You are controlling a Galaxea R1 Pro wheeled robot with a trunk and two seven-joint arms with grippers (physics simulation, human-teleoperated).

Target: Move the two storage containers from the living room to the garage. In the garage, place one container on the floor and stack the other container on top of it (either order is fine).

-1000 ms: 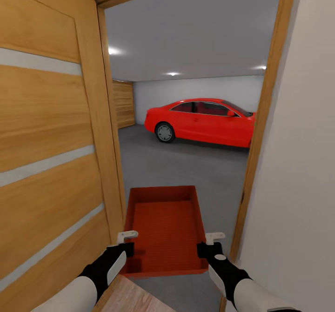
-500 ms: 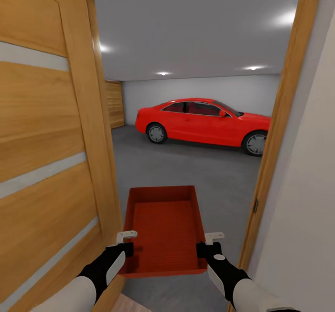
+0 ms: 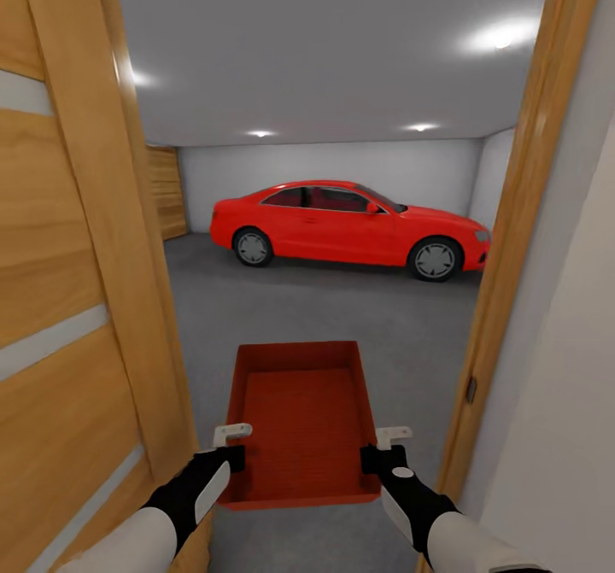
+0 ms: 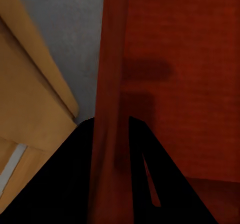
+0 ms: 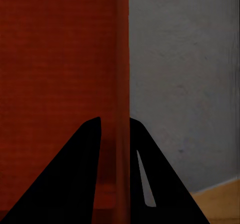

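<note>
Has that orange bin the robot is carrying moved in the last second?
Yes. The storage container has gone forward through the doorway: the wood plank floor beneath its near edge is gone, and the door frame has slid outward.

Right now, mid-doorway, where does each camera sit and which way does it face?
Head view: on the head, looking forward and down into the garage; both forearms hold the storage container.
Left wrist view: along the left gripper, astride a container wall.
Right wrist view: along the right gripper, astride the opposite wall.
All share the container and the grey floor.
</note>
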